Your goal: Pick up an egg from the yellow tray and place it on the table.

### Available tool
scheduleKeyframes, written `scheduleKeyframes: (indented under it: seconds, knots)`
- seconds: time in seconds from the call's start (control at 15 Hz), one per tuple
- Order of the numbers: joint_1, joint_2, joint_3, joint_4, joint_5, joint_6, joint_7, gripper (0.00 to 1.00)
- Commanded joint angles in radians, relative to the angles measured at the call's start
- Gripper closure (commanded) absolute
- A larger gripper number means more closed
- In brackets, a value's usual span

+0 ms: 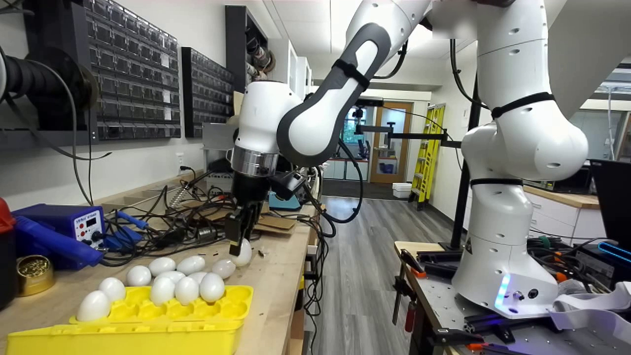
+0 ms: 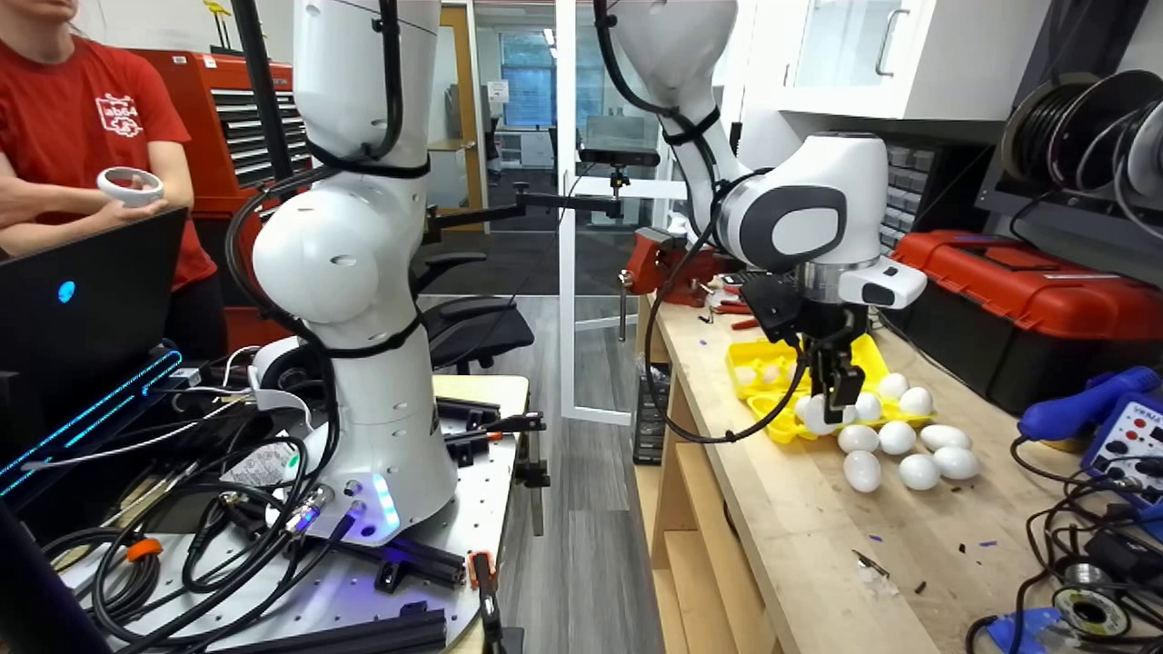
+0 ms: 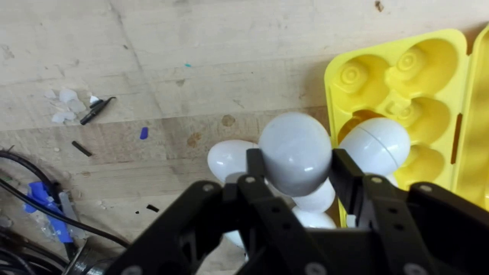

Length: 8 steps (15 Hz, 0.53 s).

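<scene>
1. Grasping one egg [image 3: 295, 152] with the gripper [image 3: 299, 162], pinched between both fingers [image 3: 255, 164].
2. Holding it raised over the table [image 3: 191, 84], just beside the tray [image 1: 128, 340].
3. Counting six loose eggs [image 2: 918, 471] on the table near the tray, some partly hidden by the held one in the wrist view.
4. Seeing seated eggs [image 1: 162, 292] in the tray too.
5. Have a black bit [image 3: 96, 111] on the table, well apart from the eggs, at left in the wrist view.
6. Have a blue station [image 1: 81, 227] at left beyond the tray in an exterior view.
7. Have a toolbox [image 2: 1027, 309] right of the tray in an exterior view.
</scene>
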Motion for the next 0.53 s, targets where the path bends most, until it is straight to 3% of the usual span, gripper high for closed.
scheduleKeyframes:
  seconds: [0.0, 0.47]
  knots:
    - [0.014, 0.028, -0.013, 0.02, -0.037, -0.061, 0.041, 0.77]
    - [0.033, 0.136, -0.022, 0.082, -0.065, -0.143, 0.052, 0.77]
